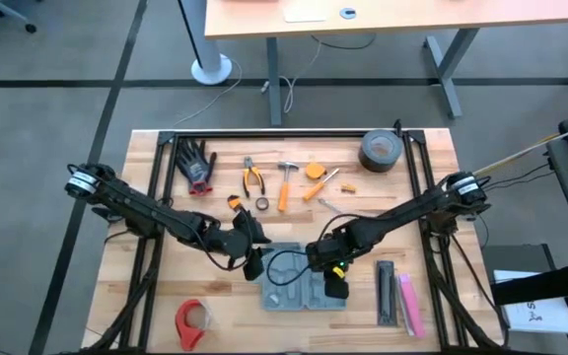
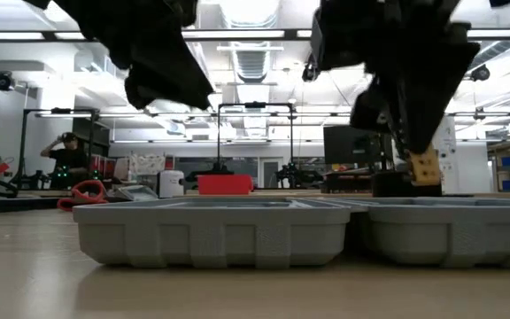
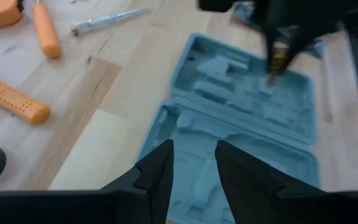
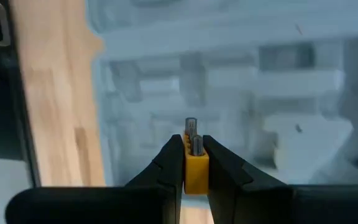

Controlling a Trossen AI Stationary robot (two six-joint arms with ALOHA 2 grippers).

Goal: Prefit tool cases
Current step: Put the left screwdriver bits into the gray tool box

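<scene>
The tool case (image 1: 299,281) lies open and flat on the wooden table (image 1: 156,296), near its front edge and between the two arms, both halves of its moulded grey tray facing up. In the high view a dark loop (image 1: 282,268) of the right arm's own cable hangs over the left half; whether the slots hold anything cannot be told. The right gripper (image 4: 193,155) hangs just above the case's right half, its fingers pinched narrow on a small yellow bit holder (image 4: 195,171) with two grey metal bits (image 4: 192,134) sticking out of it — held clear of the tray, not yet seated in a slot. The left gripper (image 3: 193,163) hovers over the case's left edge with its fingers a little apart and nothing between them. Around the case lie loose tools: a hammer (image 1: 286,184) and pliers (image 1: 253,177) farther back, black gloves (image 1: 196,163), a roll of dark tape (image 1: 379,150), a red tape dispenser (image 1: 191,322) at the front left, and narrow black (image 1: 387,292) and pink (image 1: 409,304) bars just right of the case.
</scene>
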